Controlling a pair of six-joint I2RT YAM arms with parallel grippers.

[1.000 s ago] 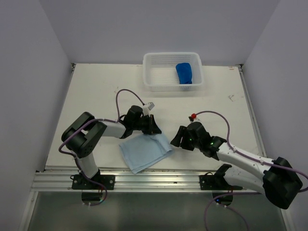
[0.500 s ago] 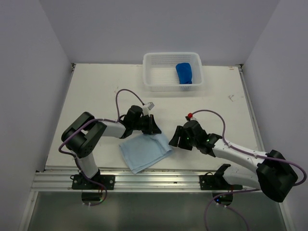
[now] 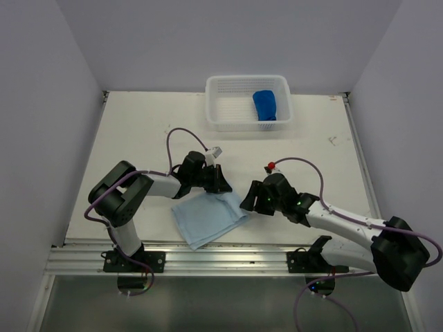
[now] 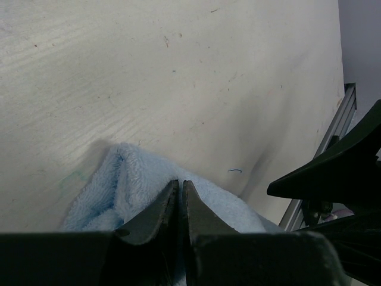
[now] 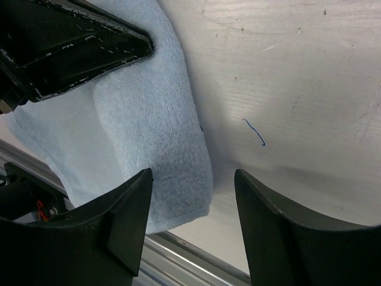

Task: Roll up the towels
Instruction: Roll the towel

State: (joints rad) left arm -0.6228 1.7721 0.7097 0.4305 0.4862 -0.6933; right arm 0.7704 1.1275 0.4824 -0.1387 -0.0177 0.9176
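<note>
Beside the pale towel (image 3: 208,218), spread right fingers (image 5: 122,232) have crept closer; left fingers (image 4: 152,217) stay clamped on it

Left arm (image 3: 163,184): black joint housings, white link, lilac cable (image 3: 169,142) looping off at 12 o'clock.
Right arm (image 3: 346,223): same black-and-white build, lilac cable (image 3: 315,169), red cap (image 3: 271,167) at 12 o'clock, green lights (image 3: 299,203) on the black housing.
Left gripper (image 4: 180,182): my narrow, matte black, tapered fingers (image 4: 158,214).
Right gripper (image 5: 193,174): my broad black fingers (image 5: 128,220).
Black base brackets (image 3: 135,261) at 6 o'clock.
</note>
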